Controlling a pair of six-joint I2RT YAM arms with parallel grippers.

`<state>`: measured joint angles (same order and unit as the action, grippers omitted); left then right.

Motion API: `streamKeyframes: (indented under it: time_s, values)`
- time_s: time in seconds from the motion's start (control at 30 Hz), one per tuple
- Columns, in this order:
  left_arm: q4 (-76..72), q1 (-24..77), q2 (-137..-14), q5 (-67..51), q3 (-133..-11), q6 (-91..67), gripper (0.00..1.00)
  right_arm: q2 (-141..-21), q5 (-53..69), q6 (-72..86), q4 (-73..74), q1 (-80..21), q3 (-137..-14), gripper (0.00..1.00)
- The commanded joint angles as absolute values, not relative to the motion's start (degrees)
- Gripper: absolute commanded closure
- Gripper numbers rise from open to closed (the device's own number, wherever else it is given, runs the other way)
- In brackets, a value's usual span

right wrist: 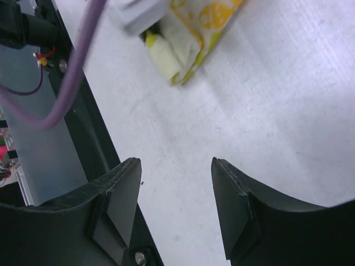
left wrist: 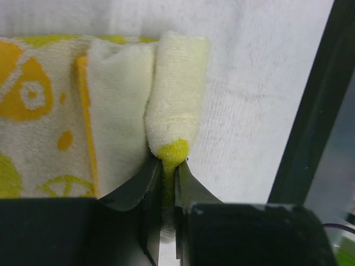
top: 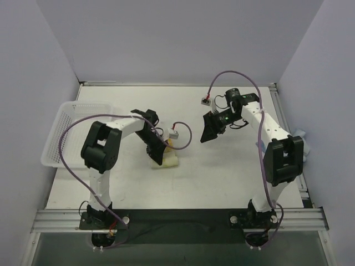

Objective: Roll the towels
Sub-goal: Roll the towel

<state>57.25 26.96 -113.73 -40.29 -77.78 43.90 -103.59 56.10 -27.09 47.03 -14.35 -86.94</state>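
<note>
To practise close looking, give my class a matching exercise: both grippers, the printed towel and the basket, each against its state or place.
Things: 1 left gripper; 2 right gripper; 3 printed towel; 4 mesh basket.
States: A at the table's left edge; B open, empty; C one end rolled over; D shut on the printed towel.
Pairs: 1-D; 2-B; 3-C; 4-A.

free: table point(top: 222, 177) centre, between arms | blocked: basket point(top: 61, 138) far left; towel point(top: 171, 161) pinched in left hand point(left wrist: 168, 165)
</note>
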Motion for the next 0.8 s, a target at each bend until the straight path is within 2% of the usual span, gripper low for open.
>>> streamKeyframes:
  time_s: [0.0, 0.17, 0.2, 0.33, 0.47, 0.63, 0.77]
  values:
    - [68.45, 24.44, -123.53, -49.3, -85.84, 45.7, 0.91, -96.34, 53.53, -28.3, 48.52, -16.08, -81.48, 0.47]
    - [80.57, 21.62, -134.37, -52.38, -94.64, 52.8, 0.88, -89.21, 47.23, -29.18, 45.19, -22.13, -77.0, 0.49]
    - [82.68, 21.45, -137.26, -52.99, -96.05, 54.13, 0.86, -88.51, 45.63, -29.96, 44.48, -25.98, -75.95, 0.49]
    - [89.02, 20.66, -141.24, -54.67, -100.01, 57.91, 0.84, -87.63, 36.93, -30.93, 37.72, -35.22, -72.79, 0.49]
    - [89.03, 20.65, -141.42, -54.32, -99.23, 58.27, 0.83, -87.8, 28.05, -32.33, 24.31, -42.53, -68.83, 0.46]
    - [88.95, 20.65, -141.59, -54.14, -98.35, 58.45, 0.82, -93.67, 19.79, -36.82, 12.33, -48.16, -66.18, 0.44]
    - [87.37, 20.74, -141.33, -53.79, -97.65, 57.4, 0.81, -99.92, 18.99, -40.78, 7.74, -50.18, -67.58, 0.43]
